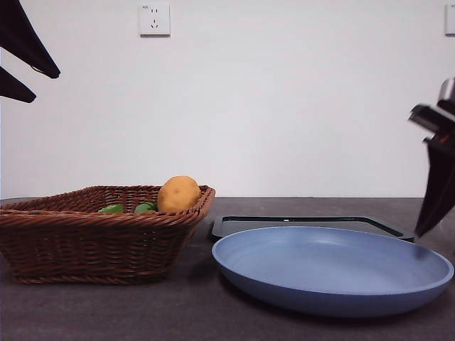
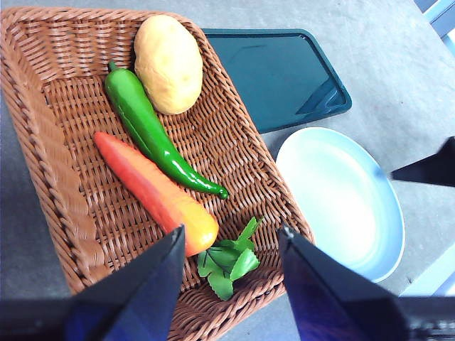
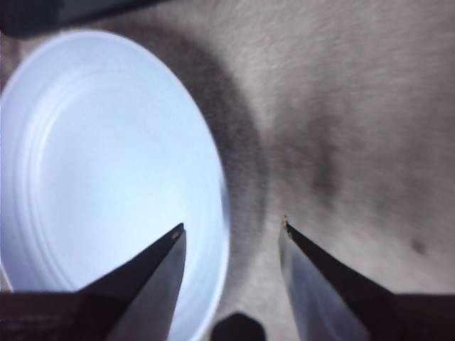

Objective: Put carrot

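carrot [image 2: 153, 192]: lying in the wicker basket [image 2: 50, 142], orange-red body running diagonally, leafy green tuft [image 2: 229, 259] at the end near the basket's rim; touched by nothing; hidden below the rim in front view.
left gripper [image 2: 229, 245]: above the basket, over the carrot's leafy end; jaws part open, nothing between them; black tips at top-left corner in front view [image 1: 28, 60].
right gripper [image 3: 231, 231]: above the table beside the blue plate's [image 1: 334, 273] rim; jaws part open, holding nothing; dark shape at right edge in front view [image 1: 437, 170].
green pepper [image 2: 153, 135]: long, smooth, in basket, just beside the carrot, between carrot and potato; contact with carrot unclear.
potato [image 2: 169, 64]: yellow-orange lump, in basket at far corner, against the pepper's stem end; sticks up above the rim in front view.
blue plate: on table right of basket, apart from it; bare.
dark tray [image 2: 284, 78]: flat on table behind the plate, next to basket.
table [image 1: 199, 312]: dark grey.
wall socket [image 1: 154, 19]: on white wall, above basket.
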`<state>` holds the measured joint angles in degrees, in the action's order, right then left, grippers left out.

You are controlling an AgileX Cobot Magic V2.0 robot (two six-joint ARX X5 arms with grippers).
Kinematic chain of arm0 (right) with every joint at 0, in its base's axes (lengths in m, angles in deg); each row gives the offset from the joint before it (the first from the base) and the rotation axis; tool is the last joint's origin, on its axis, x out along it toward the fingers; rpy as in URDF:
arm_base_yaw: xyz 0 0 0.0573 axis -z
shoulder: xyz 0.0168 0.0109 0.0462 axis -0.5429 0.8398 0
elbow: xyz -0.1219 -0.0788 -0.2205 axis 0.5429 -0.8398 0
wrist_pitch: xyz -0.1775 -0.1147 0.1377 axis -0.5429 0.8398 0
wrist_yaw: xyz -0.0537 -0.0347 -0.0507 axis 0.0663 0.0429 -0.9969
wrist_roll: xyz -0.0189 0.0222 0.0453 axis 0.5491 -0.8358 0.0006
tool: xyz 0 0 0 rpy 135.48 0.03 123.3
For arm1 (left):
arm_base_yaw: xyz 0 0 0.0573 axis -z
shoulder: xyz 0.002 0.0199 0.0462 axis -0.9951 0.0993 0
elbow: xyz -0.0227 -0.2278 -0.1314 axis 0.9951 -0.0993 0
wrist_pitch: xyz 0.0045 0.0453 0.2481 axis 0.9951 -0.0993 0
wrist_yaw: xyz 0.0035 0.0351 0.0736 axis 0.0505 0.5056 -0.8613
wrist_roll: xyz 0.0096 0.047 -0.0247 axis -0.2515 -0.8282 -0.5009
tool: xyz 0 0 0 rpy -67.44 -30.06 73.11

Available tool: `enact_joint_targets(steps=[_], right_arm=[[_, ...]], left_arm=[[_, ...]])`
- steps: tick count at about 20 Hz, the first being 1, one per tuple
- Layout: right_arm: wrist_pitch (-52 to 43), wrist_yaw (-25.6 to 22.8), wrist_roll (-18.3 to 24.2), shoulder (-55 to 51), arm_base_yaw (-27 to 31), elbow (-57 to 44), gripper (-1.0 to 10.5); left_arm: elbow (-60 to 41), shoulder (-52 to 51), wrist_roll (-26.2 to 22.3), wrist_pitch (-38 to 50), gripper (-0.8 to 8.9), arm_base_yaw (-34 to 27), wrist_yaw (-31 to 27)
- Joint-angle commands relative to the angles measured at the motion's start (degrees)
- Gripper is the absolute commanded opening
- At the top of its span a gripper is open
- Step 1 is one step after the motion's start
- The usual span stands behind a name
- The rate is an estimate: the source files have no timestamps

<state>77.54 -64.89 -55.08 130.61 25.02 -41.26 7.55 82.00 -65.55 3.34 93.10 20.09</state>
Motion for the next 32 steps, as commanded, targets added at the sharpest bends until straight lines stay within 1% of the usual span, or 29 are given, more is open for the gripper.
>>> enact_joint_targets(steps=[1,3,4,7,9,11,12,15,17,20,23,26,28,30,31,32], right_arm=[[-2.7,1.6,-1.0,3.7,-1.6,0.8,2.3],[-4.3,1.5,-2.4,5.8,-2.2,0.8,2.2],[-4.3,1.4,-2.7,6.3,-2.3,0.8,1.8],[-4.1,0.5,-2.7,6.4,-2.3,0.8,0.1],[-4.0,0.6,-3.1,6.4,-2.3,0.8,0.1],[-3.0,1.0,-3.1,5.7,-2.3,0.8,0.1],[-1.7,1.0,-3.1,4.8,-2.3,0.8,0.1],[2.1,0.9,-3.1,-0.4,-2.3,0.8,0.1],[3.7,0.9,-3.1,-5.2,-2.3,0.8,0.1],[3.9,0.8,-3.4,-11.6,-2.3,0.8,0.1],[4.0,0.6,-3.5,-16.0,-2.3,0.8,0.1],[4.1,0.5,-3.5,-18.6,-2.3,0.8,0.1],[4.3,0.5,-3.5,-19.2,-2.3,0.8,0.1],[4.4,0.5,-3.5,-19.5,-2.3,0.8,0.1],[4.4,0.5,-3.5,-19.6,-2.3,0.8,0.1],[4.4,0.5,-3.5,-19.6,-2.3,0.8,0.1]], left_arm=[[0.8,0.4,0.2,0.6,2.36,0.2,0.4],[0.8,0.4,0.2,0.6,2.36,0.2,0.4],[0.8,0.4,0.2,0.4,2.36,0.2,0.4],[0.8,0.4,0.2,0.2,2.36,0.3,0.5],[0.8,0.4,0.2,-0.1,2.43,0.3,0.7],[0.8,0.4,1.4,-0.2,3.38,0.4,1.2],[0.8,0.4,1.9,-0.2,3.65,0.7,2.1],[0.8,0.4,5.7,1.2,3.63,3.1,1.5],[0.8,0.9,9.6,2.6,3.63,5.9,-2.8],[1.7,5.3,12.5,1.8,3.61,10.5,-9.2],[5.8,13.8,12.4,-1.6,3.61,14.3,-13.6],[12.4,24.4,12.3,-5.9,3.61,17.3,-20.5],[16.6,31.0,12.2,-8.6,3.61,18.1,-22.3],[19.6,36.6,12.2,-9.7,3.61,18.3,-22.5],[20.9,39.2,12.2,-10.3,3.61,18.3,-24.0],[21.7,41.7,12.2,-9.9,3.61,18.3,-24.2]])
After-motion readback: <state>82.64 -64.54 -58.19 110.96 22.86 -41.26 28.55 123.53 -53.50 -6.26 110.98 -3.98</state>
